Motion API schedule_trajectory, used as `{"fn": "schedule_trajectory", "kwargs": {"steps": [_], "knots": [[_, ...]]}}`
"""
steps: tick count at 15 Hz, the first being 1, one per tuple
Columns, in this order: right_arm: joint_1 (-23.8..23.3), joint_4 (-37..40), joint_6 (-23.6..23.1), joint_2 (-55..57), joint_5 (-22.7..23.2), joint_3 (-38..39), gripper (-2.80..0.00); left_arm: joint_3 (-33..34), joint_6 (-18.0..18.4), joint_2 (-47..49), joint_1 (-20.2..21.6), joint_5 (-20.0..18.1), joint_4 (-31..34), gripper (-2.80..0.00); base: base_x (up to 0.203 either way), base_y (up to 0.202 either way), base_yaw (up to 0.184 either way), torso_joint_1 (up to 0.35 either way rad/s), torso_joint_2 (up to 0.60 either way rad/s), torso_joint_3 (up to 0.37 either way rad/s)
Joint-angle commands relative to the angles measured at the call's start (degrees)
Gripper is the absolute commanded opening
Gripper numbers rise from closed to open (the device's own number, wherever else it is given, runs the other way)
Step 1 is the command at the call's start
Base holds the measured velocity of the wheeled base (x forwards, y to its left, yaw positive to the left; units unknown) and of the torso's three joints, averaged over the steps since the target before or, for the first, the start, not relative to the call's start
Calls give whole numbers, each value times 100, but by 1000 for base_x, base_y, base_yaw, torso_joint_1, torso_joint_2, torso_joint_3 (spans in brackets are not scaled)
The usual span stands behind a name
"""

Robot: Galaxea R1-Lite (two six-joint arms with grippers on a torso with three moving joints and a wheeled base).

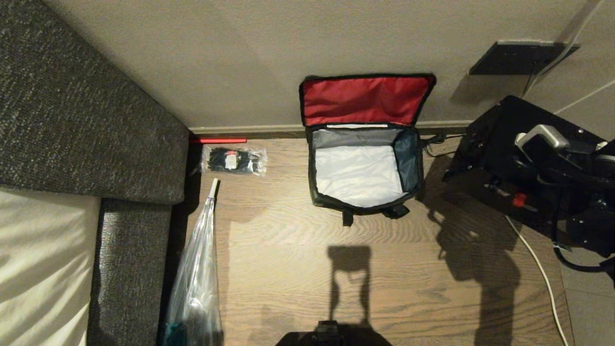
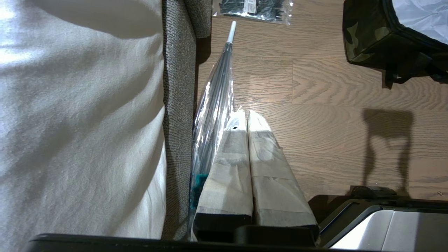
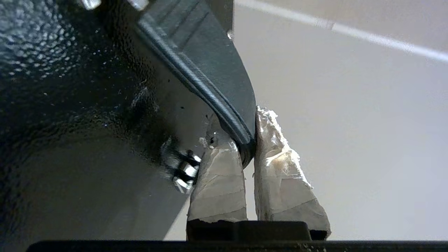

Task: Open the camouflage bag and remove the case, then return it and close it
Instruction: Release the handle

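The camouflage bag (image 1: 408, 161) stands open on the wood floor against the wall, its red lid (image 1: 365, 100) leaning back. Its pale grey inside holds nothing, and a camouflage corner (image 2: 371, 42) shows in the left wrist view. The black case (image 1: 490, 158) hangs to the bag's right, off the floor, with a small red spot (image 1: 519, 199) on it. My right gripper (image 3: 250, 133) is shut on a dark curved handle (image 3: 217, 87) of the case (image 3: 70, 105). My left gripper (image 2: 246, 115) is parked, shut and empty, above the floor beside the sofa.
A grey sofa (image 1: 72, 120) with a pale cushion fills the left. A clear-sleeved umbrella (image 1: 197, 269) lies along it, a packet of black ties (image 1: 234, 160) near the wall. A white cable (image 1: 538, 269) runs at the right, under a dark wall plate (image 1: 519, 57).
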Motion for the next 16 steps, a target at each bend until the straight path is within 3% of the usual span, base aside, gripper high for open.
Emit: {"fn": "schedule_trajectory", "kwargs": {"steps": [1, 9, 16], "knots": [[-219, -34, -9, 294, -38, 10, -280, 18, -3, -11, 5, 4, -4, -280, 0, 0, 0, 0, 0, 0], [-591, 340, 981, 1822, -20, -331, -280, 17, 1, -11, 7, 4, 3, -280, 0, 0, 0, 0, 0, 0], [-986, 594, 1276, 3217, 6, -1133, -280, 18, 2, -11, 0, 4, 0, -280, 0, 0, 0, 0, 0, 0]]}}
